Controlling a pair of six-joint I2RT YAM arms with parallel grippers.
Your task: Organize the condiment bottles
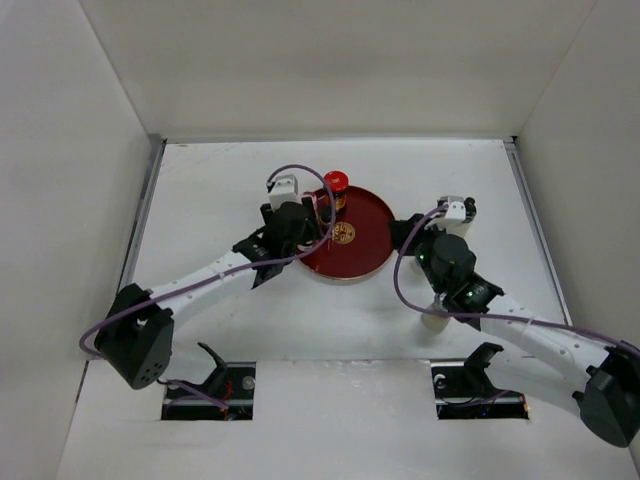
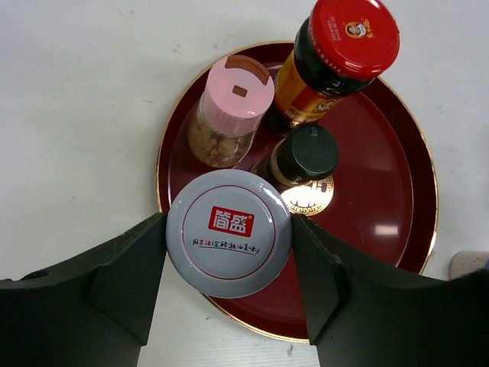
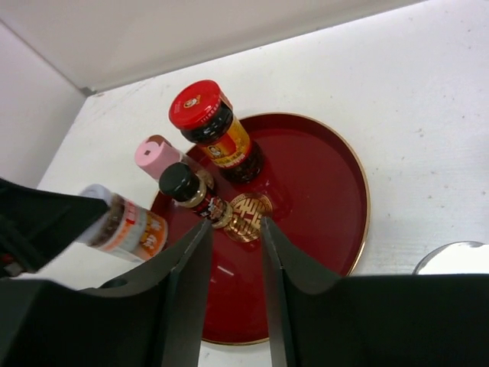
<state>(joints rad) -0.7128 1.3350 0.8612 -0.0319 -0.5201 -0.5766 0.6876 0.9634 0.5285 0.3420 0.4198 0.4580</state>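
1. Grey-lidded jar (image 2: 229, 223), with a red label on its cap, is held above the left rim of the tray (image 2: 382, 153). Brown contents and an orange label show on its side in the right wrist view. Its base is lifted off the tray.
2. Left gripper (image 2: 229, 237) is closed around this jar, its black fingers (image 2: 122, 283) pressed to either side of the lid.
3. Pink-capped shaker (image 2: 233, 103) stands upright on the tray just beyond the held jar, with pale crumbly contents showing through its clear body.
4. Black-capped bottle (image 2: 307, 151) stands near the tray's middle, right beside the gold emblem (image 2: 309, 197) and close to the pink shaker.
5. Red-capped jar (image 2: 353, 37), dark-bodied with an orange label, stands upright at the far edge of the tray, just behind the black-capped bottle.
6. Right gripper (image 3: 234, 237) hangs over the right side of the tray, its fingers (image 3: 187, 290) parted by only a narrow gap, with nothing between them.
7. Silver cap (image 3: 457, 258) shows at the lower right edge of the right wrist view, off the tray.
8. Cream bottle (image 1: 434, 319) stands on the table (image 1: 230, 180) near-right of the tray, partly hidden under the right arm; whether the silver cap belongs to it cannot be told.
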